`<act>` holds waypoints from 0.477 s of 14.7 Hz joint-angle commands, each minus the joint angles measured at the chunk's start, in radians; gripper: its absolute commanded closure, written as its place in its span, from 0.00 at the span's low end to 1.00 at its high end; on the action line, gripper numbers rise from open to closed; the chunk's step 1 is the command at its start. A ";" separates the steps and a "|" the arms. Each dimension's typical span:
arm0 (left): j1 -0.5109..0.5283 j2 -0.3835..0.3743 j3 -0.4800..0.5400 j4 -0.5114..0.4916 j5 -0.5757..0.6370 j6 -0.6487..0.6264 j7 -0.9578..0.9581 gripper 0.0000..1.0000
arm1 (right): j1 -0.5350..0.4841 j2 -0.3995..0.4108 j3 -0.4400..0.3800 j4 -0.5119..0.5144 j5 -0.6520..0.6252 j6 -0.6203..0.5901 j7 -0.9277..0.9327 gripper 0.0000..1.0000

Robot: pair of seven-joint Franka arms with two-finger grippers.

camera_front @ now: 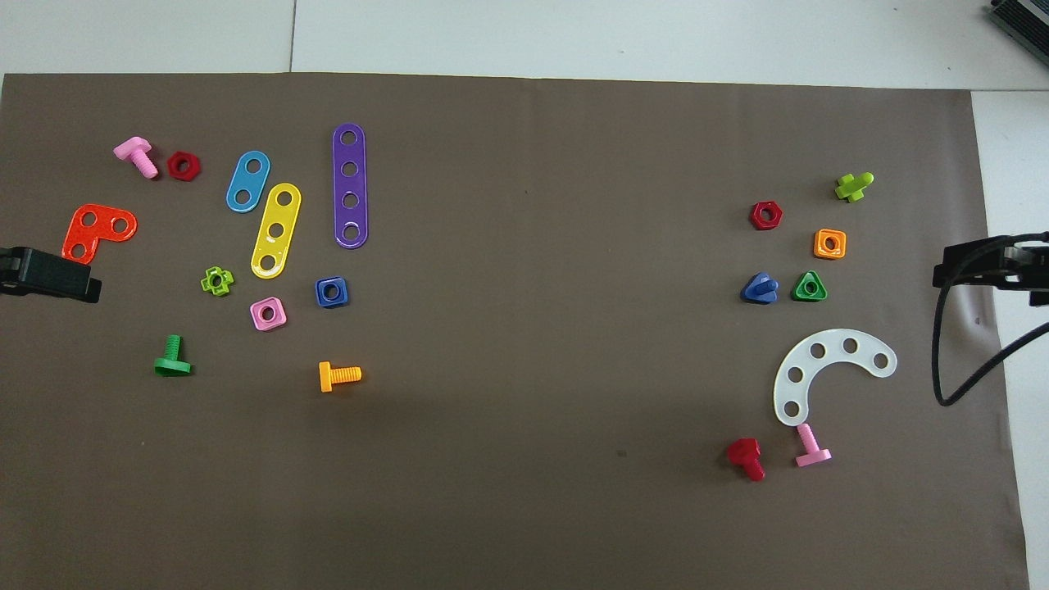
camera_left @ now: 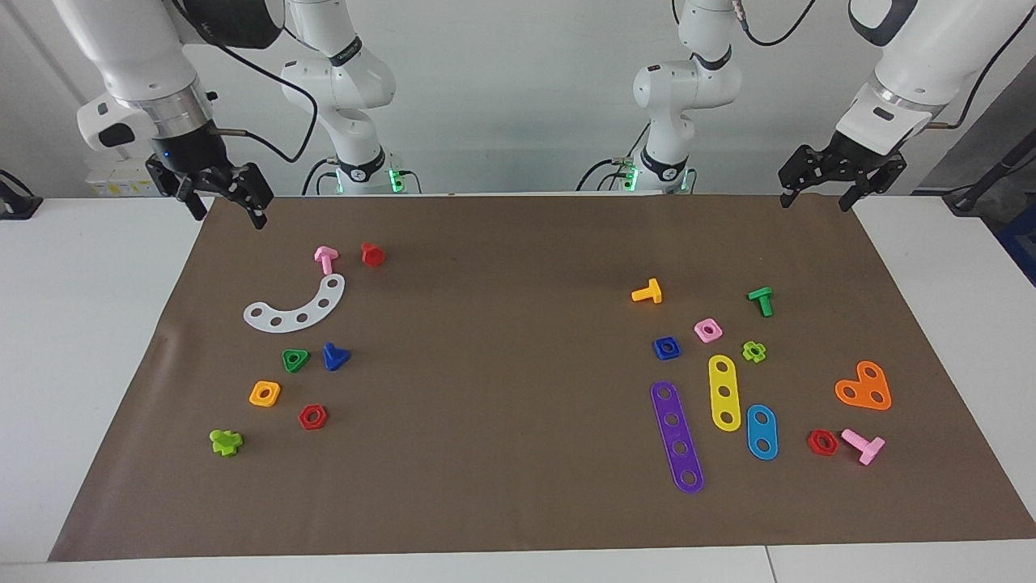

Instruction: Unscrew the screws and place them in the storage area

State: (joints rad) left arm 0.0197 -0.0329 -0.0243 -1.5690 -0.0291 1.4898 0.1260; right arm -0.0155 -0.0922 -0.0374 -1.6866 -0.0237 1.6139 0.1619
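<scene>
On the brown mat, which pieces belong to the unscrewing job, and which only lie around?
Job:
- blue bolt, lying beside the green triangular nut
- blue square nut

Lying about:
- white curved strip
- purple strip
- orange bolt
- pink square nut

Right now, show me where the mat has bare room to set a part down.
The widest bare patch is mid-mat, between the blue bolt and the blue nut. The mat's strip farthest from the robots is also bare. It is crowded around the white arc and around the purple strip.
</scene>
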 commanded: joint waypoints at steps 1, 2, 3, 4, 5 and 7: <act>0.012 -0.005 -0.006 -0.003 -0.005 -0.013 0.003 0.00 | 0.000 -0.017 0.013 -0.034 0.014 -0.003 0.005 0.00; 0.012 -0.005 -0.008 -0.003 -0.005 -0.013 0.003 0.00 | 0.000 -0.012 0.013 -0.027 0.007 0.000 -0.011 0.00; 0.012 -0.005 -0.008 -0.003 -0.005 -0.013 0.003 0.00 | 0.002 -0.008 0.013 -0.019 -0.005 0.006 -0.056 0.00; 0.012 -0.005 -0.006 -0.003 -0.005 -0.013 0.003 0.00 | 0.002 -0.003 0.016 -0.010 -0.005 0.000 -0.071 0.00; 0.012 -0.005 -0.006 -0.003 -0.005 -0.013 0.003 0.00 | 0.008 0.000 0.017 0.001 -0.007 -0.015 -0.071 0.00; 0.012 -0.005 -0.006 -0.003 -0.005 -0.013 0.003 0.00 | 0.026 0.008 0.017 0.015 -0.012 -0.034 -0.071 0.00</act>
State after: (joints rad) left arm 0.0197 -0.0329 -0.0243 -1.5690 -0.0291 1.4898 0.1260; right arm 0.0005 -0.0921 -0.0237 -1.6958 -0.0258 1.6067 0.1105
